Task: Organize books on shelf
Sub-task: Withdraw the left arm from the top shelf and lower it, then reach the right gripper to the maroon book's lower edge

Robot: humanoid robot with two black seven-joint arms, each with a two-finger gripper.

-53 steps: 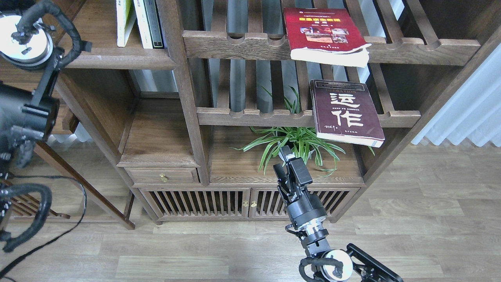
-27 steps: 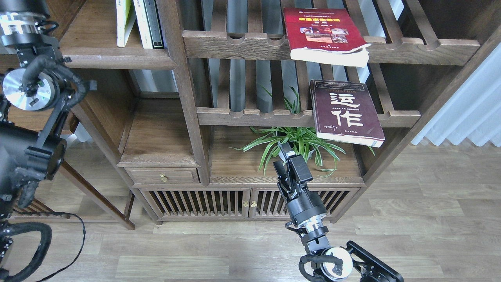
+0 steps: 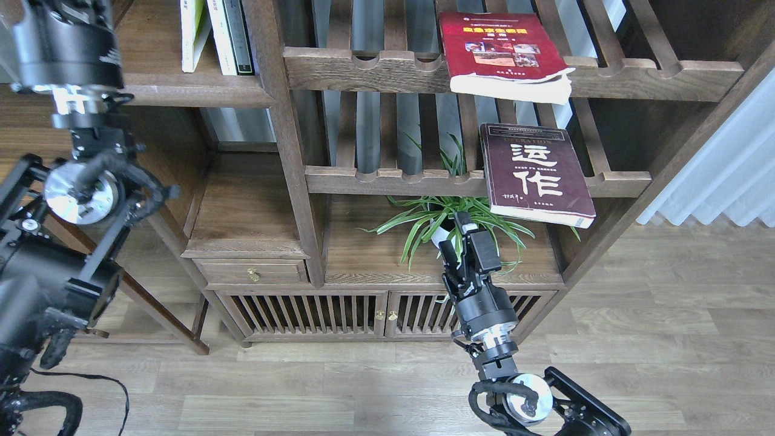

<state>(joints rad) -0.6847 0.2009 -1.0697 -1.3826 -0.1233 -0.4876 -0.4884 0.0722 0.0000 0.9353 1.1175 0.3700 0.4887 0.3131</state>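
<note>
The red book [image 3: 499, 51] with a yellow title lies flat on the upper slatted rack, overhanging its front rail. The dark maroon book [image 3: 536, 172] with white characters lies flat on the lower slatted rack, also overhanging. The yellow-green book [image 3: 192, 30] stands upright on the solid dark-brown shelf [image 3: 181, 91] at the top left, beside white and dark spines. My right gripper [image 3: 467, 241] points up in front of the plant, below and left of the maroon book, open and empty. My left arm [image 3: 66, 42] rises at the left of the shelf; its fingers are cut off by the top edge.
A green spider plant [image 3: 448, 221] stands on the cabinet top right behind my right gripper. A thick wooden post [image 3: 284, 133] separates the solid shelf from the racks. A small drawer [image 3: 251, 272] and slatted cabinet doors [image 3: 339, 312] are below. A white curtain [image 3: 720, 169] hangs at the right.
My left arm has swung downward, its wrist now at the shelf's height. My right gripper has moved right and slightly up, closer to the maroon book. The books have not moved.
</note>
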